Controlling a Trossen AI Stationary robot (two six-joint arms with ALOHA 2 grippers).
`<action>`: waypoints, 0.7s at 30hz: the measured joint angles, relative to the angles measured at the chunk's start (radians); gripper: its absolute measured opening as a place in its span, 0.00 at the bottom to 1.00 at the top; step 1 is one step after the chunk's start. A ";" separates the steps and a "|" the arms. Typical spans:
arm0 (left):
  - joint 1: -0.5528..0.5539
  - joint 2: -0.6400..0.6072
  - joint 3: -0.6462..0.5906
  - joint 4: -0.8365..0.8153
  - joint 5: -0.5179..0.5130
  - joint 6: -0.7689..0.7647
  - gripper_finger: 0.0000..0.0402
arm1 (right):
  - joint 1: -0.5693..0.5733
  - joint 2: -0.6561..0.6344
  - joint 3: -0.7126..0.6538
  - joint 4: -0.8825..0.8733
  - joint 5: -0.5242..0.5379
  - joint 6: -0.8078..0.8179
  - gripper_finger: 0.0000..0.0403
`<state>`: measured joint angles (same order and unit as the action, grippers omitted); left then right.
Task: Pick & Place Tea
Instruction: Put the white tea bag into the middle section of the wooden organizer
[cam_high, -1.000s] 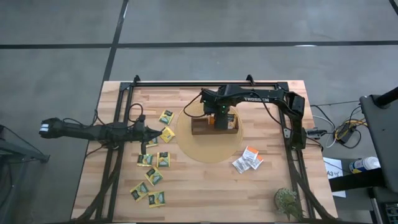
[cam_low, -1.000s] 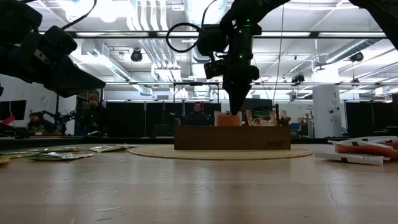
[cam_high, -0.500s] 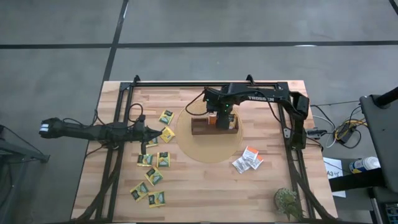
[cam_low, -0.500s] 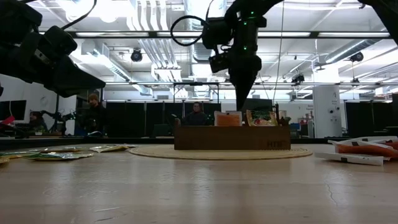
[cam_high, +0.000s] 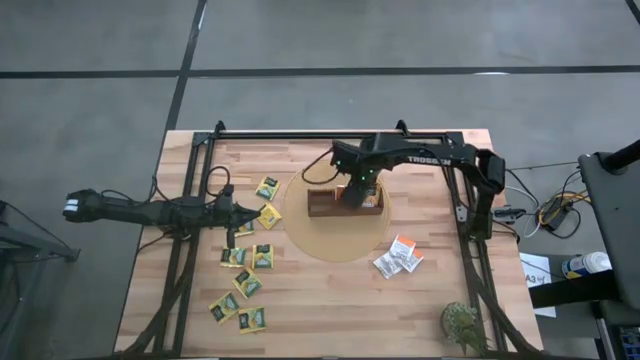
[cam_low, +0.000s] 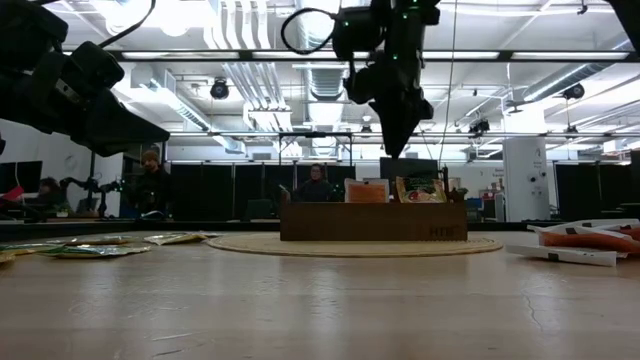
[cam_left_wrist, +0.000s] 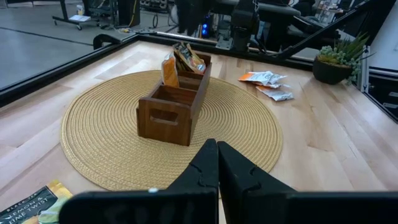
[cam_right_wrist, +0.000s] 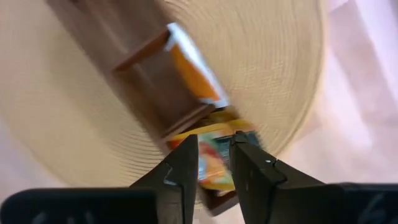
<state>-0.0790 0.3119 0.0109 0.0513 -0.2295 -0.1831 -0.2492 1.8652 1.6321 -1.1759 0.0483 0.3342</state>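
Looking straight down, the high view shows the right gripper (cam_high: 352, 192) above the brown wooden tray (cam_high: 345, 203) on a round woven mat (cam_high: 337, 238); yellow-green tea packets (cam_high: 247, 282) lie flat on the planked table (cam_high: 330, 320) near the left gripper (cam_high: 250, 214), white-and-orange packets (cam_high: 399, 254) well apart. Low view: the right gripper (cam_low: 393, 140) hangs clear above the tray (cam_low: 372, 221), where an orange packet (cam_low: 365, 191) stands upright. Left wrist view: dark fingers (cam_left_wrist: 214, 169) pressed together. Right wrist view: fingers (cam_right_wrist: 180, 171) slightly parted, pinching nothing, over the tray's multicoloured yellow packet (cam_right_wrist: 194, 73).
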 joint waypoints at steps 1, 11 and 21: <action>0.000 0.000 0.000 0.000 0.000 0.000 0.00 | 0.012 0.000 0.000 0.000 0.000 0.012 0.21; 0.000 0.000 0.000 0.000 0.000 0.000 0.00 | 0.213 0.000 -0.001 0.027 0.076 0.122 0.18; 0.000 0.000 0.000 0.000 0.000 0.000 0.00 | 0.436 -0.002 -0.001 0.040 0.448 0.185 0.17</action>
<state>-0.0791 0.3119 0.0111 0.0513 -0.2295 -0.1830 0.1873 1.8637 1.6310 -1.1358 0.4961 0.5191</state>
